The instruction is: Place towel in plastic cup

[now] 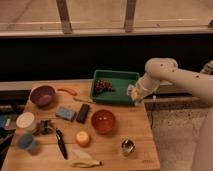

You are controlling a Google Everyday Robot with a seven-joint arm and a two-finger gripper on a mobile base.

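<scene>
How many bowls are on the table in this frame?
2: a purple bowl at the back left of the table, and a red bowl near the middle. A white round container at the left edge may be another. The gripper hangs over the green tray's right edge.

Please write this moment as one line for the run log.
claw: at right edge of green tray | grapes: inside tray | blue cup: front-left of table, far from claw

I had one view only: it looked down on the counter [136, 134] from above its near edge, facing the window wall [95, 16], near enough to take in the whole top. The claw [134, 96] sat right of centre, at the tray [120, 78] edge.
</scene>
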